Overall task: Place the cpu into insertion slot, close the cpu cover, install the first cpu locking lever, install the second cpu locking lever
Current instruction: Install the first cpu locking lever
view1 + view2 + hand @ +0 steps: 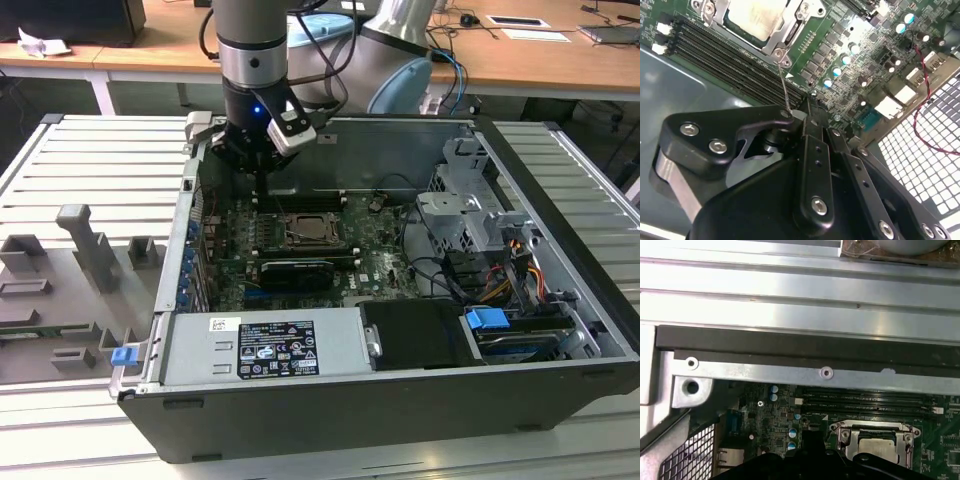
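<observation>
The gripper (262, 195) reaches down into the open case (330, 410), above the board (865, 60). In the second wrist view the gripper (797, 114) has its jaws drawn narrow, with the free end of a thin wire lever (784, 85) pinched at the tips. The lever's long axis runs straight from the fingertips, across the memory slots (720, 50), to a corner of the cover (790, 31), where it meets the frame beside a screw. The cpu (757, 17) lies flat in the slot (715, 11) just beyond that corner. Its pale metal top faces up and its edges run parallel with the memory slots. The cover lies flat over the cpu, its frame bordering the chip's top, which shows through the cut-out. In the first wrist view the cpu (879, 447) and cover (875, 429) lie close beside the gripper (812, 440). In the exterior view the cpu (306, 234) sits near the tips, toward the exterior view's right of them.
</observation>
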`<state>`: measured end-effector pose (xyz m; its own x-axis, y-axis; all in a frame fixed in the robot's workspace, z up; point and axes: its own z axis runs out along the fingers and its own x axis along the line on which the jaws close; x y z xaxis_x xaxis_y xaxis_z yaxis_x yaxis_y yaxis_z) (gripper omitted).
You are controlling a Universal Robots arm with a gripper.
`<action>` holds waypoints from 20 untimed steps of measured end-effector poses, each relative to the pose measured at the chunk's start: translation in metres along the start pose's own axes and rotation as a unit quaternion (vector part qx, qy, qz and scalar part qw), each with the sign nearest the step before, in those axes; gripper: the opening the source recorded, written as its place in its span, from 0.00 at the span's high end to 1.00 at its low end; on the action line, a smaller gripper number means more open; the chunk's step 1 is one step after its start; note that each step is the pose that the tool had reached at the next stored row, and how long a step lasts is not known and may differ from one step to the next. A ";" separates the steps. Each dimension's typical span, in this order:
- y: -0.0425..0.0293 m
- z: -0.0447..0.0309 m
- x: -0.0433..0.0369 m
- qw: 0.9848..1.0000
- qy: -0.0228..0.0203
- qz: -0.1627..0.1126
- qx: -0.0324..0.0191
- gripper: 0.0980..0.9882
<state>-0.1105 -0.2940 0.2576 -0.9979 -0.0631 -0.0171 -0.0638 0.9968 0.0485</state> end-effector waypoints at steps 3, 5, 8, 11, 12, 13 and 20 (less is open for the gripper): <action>-0.0001 0.0000 -0.0023 1.000 0.000 0.000 0.000 0.99; -0.0003 0.0001 -0.0041 1.000 0.000 0.000 0.000 0.99; -0.0006 0.0002 -0.0087 1.000 0.000 0.000 0.000 0.99; -0.0008 0.0003 -0.0120 1.000 0.000 0.000 0.000 0.99; -0.0009 0.0003 -0.0129 1.000 0.000 0.000 0.000 0.99; -0.0009 0.0003 -0.0137 1.000 0.000 0.000 0.000 0.99; -0.0014 0.0005 -0.0216 1.000 0.000 0.000 0.000 0.99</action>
<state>-0.0889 -0.2940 0.2574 -0.9979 -0.0631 -0.0171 -0.0638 0.9968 0.0485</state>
